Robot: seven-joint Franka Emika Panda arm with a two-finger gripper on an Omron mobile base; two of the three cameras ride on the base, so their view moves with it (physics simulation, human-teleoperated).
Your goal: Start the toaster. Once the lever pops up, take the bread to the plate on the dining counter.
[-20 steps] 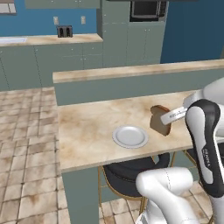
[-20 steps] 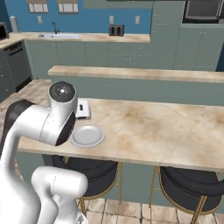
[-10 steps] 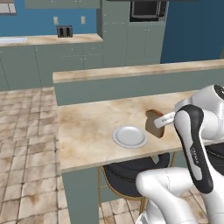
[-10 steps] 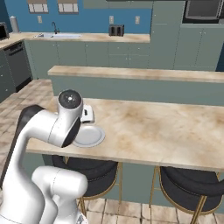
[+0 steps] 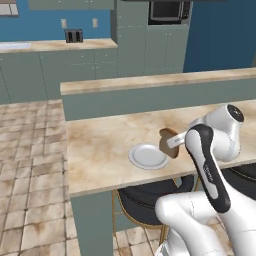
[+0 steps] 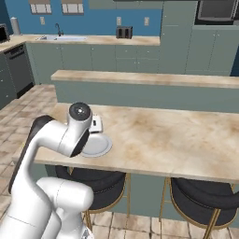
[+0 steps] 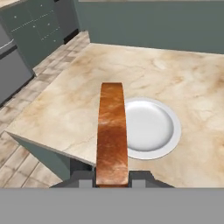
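The only brand name or readable writing that I can spot is "FRANKA" on the arm; the toaster and the microwave are too small and blurry to show any labels. The two small dark fingers [image 7: 112,180] are clamped on one small slice of bread with a brown crust and orange-tan face [image 7: 112,133], held on edge so the hand view gets mostly crust running up the middle; the fingers themselves are cut off by the bottom of that view, so I only see their stubby ends either side of the slice. In the left base view the slice [image 5: 169,143] sits above the long beige marble-look table on grey-green panels [image 5: 105,150], just beside the one round flat white-grey plate with a shallow rim [image 5: 148,156], on the plate's right side there; whether the bread's bottom edge touches the table I can't tell. The plate lies near the table's front edge, toward its left end. In the right base view the white arm's wrist covers only the left edge of the plate [image 6: 99,145] and the bread is hidden behind it. Behind the table is the higher raised marble-topped ledge [image 6: 149,78]. One small dark grey boxy toaster [image 5: 73,35] stands way back on the far kitchen counter against the blue wall; its slots and levers are too tiny to make out. Two dark round stools [image 6: 200,196] tuck under the front edge, both partly cut off.
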